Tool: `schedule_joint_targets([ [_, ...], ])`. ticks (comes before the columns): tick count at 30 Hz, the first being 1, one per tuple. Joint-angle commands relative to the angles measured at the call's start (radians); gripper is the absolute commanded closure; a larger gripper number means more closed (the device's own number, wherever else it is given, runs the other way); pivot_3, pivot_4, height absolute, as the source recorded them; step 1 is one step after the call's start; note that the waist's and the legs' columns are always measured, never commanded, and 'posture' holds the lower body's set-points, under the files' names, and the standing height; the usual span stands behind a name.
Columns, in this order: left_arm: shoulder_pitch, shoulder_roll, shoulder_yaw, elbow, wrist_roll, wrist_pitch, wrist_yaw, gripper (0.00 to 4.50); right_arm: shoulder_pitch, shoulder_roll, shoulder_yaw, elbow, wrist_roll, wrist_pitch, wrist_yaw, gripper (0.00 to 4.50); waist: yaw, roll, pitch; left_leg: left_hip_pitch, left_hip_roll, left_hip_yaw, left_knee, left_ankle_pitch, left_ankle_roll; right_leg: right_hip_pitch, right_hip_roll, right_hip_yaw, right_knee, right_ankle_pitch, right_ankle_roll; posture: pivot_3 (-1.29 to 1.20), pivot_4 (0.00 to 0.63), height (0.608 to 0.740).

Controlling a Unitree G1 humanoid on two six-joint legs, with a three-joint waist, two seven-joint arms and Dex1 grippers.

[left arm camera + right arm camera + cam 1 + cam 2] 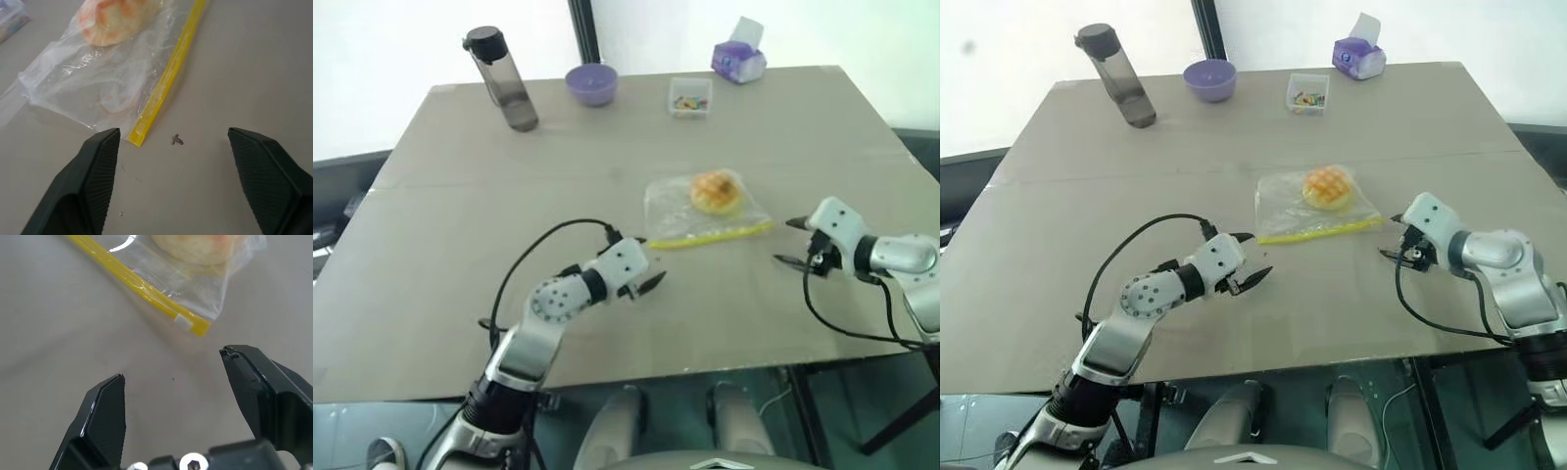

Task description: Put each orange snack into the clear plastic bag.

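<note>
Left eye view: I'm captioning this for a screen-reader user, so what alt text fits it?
An orange bun lies inside a clear plastic bag on a grey table, with the robot's left hand and right hand open and empty on either side of it. A dark bottle, purple bowl, small clear box and tissue box line the far edge.

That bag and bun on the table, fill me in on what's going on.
The orange snack sits inside the clear plastic bag, which lies flat on the table with its yellow seal strip towards the robot. Both grippers are open, hold nothing and hover close to the strip's two ends: the left gripper near one end, the right gripper near the other. Neither touches the bag. Along the far edge stand a dark bottle, a purple bowl, a small clear box and a tissue pack.
</note>
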Motion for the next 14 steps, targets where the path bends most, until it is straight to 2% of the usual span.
schedule_joint_targets([
  [1, 0.086, -0.010, 0.138, -0.115, -0.130, 0.066, 0.012, 0.86, 0.078, 0.011, -0.138, -0.076, 0.128, 0.020, 0.008, 1.18, -0.001, 0.000, 0.000, 0.000, 0.001, 0.000, 0.000, 0.000, 0.000, 0.000, 0.000, 0.000, 0.000, 0.000, 0.000, 0.00, 0.150, 0.739],
  [3, 0.147, 0.002, 0.180, -0.161, -0.184, 0.109, -0.002, 0.86, 0.143, 0.020, -0.193, -0.105, 0.193, 0.040, 0.018, 1.18, 0.001, 0.000, 0.000, 0.001, 0.002, 0.000, -0.002, 0.000, 0.000, 0.000, 0.001, 0.000, 0.000, 0.000, 0.000, 0.00, 0.150, 0.739],
  [7, 0.310, 0.084, 0.249, -0.248, -0.208, 0.097, -0.032, 0.86, 0.304, -0.018, -0.306, -0.082, 0.292, 0.065, 0.112, 1.18, 0.007, 0.000, 0.000, 0.002, 0.002, 0.000, -0.003, 0.000, 0.000, 0.001, 0.000, 0.000, -0.002, 0.000, 0.000, 0.00, 0.150, 0.739],
  [12, 0.397, 0.061, 0.372, -0.357, -0.369, 0.161, -0.016, 0.86, 0.382, -0.021, -0.470, -0.093, 0.451, 0.110, 0.180, 1.18, 0.015, 0.000, 0.000, 0.004, 0.002, 0.002, -0.003, 0.000, 0.000, 0.003, -0.001, 0.001, -0.002, 0.000, 0.000, 0.00, 0.150, 0.739],
  [14, 0.412, 0.082, 0.384, -0.383, -0.363, 0.174, -0.001, 0.86, 0.408, -0.028, -0.503, -0.102, 0.484, 0.117, 0.209, 1.18, 0.020, 0.000, 0.000, 0.008, 0.003, 0.001, -0.005, 0.000, 0.000, 0.007, -0.001, 0.000, -0.003, -0.001, 0.000, 0.00, 0.150, 0.739],
])
